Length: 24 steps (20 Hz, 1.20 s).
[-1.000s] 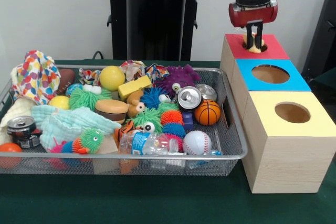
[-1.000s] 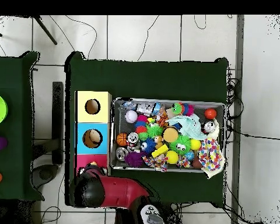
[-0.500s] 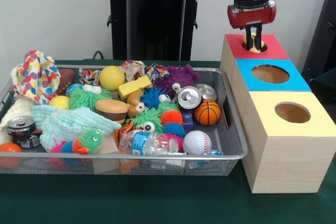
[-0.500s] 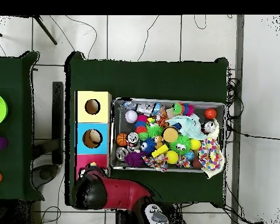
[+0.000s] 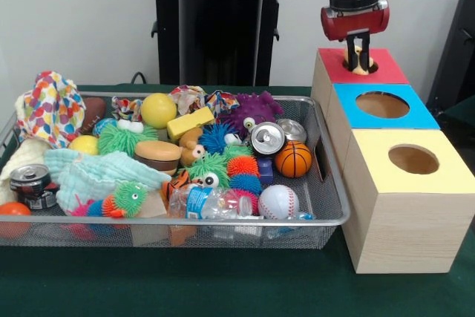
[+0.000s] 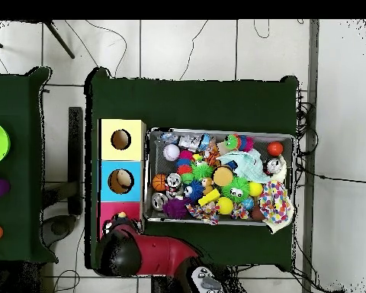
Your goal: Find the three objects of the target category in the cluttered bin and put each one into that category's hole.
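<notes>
gripper (image 5: 358, 44) still above red box (image 5: 378, 70) hole, pale object (image 5: 361, 62) between narrow jaws, grip unclear, bin (image 5: 326, 206) rim untouched

The arm hangs straight down, red wrist above the tool (image 5: 358, 48), whose dark fingers (image 5: 366, 41) point down, set close together.
</notes>
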Available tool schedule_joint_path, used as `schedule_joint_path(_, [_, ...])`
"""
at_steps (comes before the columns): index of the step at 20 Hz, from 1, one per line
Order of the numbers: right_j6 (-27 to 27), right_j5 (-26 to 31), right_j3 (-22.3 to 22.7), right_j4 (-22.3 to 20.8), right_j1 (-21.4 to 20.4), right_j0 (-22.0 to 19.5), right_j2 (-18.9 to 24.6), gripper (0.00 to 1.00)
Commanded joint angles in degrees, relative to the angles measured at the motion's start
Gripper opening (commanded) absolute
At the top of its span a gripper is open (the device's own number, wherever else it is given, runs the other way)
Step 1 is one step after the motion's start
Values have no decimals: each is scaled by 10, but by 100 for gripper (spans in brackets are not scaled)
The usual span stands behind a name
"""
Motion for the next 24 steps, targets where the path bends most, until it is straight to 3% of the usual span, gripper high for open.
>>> schedule_joint_path(1, [127, -58, 2, -20, 41, -24, 43, 0])
schedule_joint_path(12, [125, -79, 2, -36, 57, -30, 42, 0])
schedule_joint_path(24, [120, -141, -13, -73, 112, -36, 30, 0])
